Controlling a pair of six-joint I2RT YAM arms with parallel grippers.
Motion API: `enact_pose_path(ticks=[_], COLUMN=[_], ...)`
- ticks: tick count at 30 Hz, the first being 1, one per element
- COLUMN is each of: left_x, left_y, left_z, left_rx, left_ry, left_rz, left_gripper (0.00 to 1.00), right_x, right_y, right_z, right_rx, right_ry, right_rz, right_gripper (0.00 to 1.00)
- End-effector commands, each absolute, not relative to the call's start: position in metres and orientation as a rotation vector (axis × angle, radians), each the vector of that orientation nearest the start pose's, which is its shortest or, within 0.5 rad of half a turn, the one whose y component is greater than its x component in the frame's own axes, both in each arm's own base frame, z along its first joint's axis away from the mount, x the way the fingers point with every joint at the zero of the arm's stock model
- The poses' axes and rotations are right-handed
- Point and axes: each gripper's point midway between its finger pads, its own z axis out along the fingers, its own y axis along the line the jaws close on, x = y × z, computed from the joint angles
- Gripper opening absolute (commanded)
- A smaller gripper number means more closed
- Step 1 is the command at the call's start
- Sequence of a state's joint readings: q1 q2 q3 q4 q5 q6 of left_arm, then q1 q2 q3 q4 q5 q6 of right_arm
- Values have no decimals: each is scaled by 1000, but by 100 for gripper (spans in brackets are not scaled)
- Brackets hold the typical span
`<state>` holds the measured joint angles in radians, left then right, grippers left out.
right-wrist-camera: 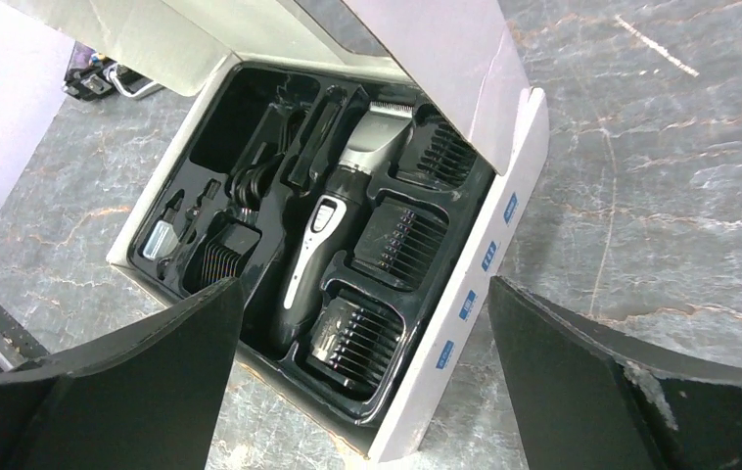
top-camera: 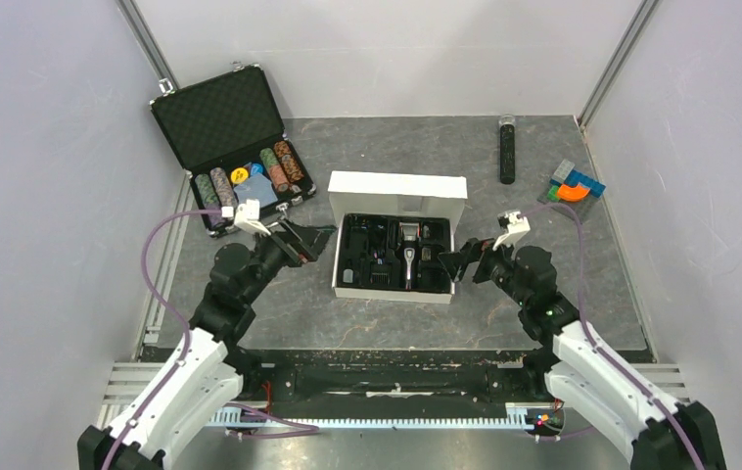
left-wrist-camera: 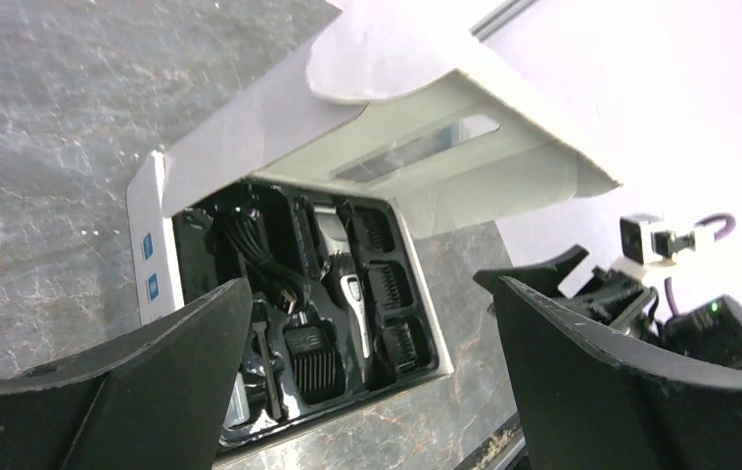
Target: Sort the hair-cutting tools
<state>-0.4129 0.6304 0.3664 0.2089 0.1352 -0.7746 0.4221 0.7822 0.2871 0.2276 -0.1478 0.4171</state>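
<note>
An open white box (top-camera: 392, 292) with a black moulded tray stands mid-table. The black-and-silver clipper (top-camera: 410, 257) lies in the tray's middle slot, also seen in the left wrist view (left-wrist-camera: 347, 284) and the right wrist view (right-wrist-camera: 323, 245). Three black comb attachments (right-wrist-camera: 401, 240) sit in pockets in a row beside it (left-wrist-camera: 390, 287); a fourth, wider comb (left-wrist-camera: 313, 357) lies on its other side. My left gripper (top-camera: 306, 241) (left-wrist-camera: 372, 292) hangs open left of the box. My right gripper (top-camera: 457, 262) (right-wrist-camera: 364, 289) is open at the box's right wall, empty.
The box's white lid (top-camera: 398, 186) stands up at the back. A coiled cable (left-wrist-camera: 264, 255) and a small brush (left-wrist-camera: 267, 362) share the tray. An open black case of colourful chips (top-camera: 240, 171) is back left, a thin black stick (top-camera: 508, 149) and colourful blocks (top-camera: 575, 186) back right.
</note>
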Motion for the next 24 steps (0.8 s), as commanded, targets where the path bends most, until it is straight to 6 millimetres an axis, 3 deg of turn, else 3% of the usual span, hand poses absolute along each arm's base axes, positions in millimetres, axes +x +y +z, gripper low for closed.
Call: enact_pose_path(ticks=[1, 9, 13, 16, 19, 24], left_x=[261, 298, 314, 322, 328, 338], left_y=[-155, -166, -167, -167, -166, -174], left_z=[253, 281, 293, 299, 297, 288], left_rx=[-240, -272, -307, -301, -294, -277], left_ry=[1729, 1872, 1885, 1919, 1938, 1975], left_rz=[-907, -891, -898, -862, -831, -844], left_gripper=[100, 100, 100, 100, 100, 100], right_x=[258, 289, 293, 292, 301, 324], right_y=[152, 154, 172, 175, 167, 159], right_z=[161, 242, 289, 317, 327, 319], right_rx=[-137, -135, -205, -203, -143, -16], right_ry=[1860, 1794, 1714, 1671, 1671, 1721], right_rz=[637, 578, 665, 691, 652, 609], right_gripper=[98, 98, 98, 98, 98, 98])
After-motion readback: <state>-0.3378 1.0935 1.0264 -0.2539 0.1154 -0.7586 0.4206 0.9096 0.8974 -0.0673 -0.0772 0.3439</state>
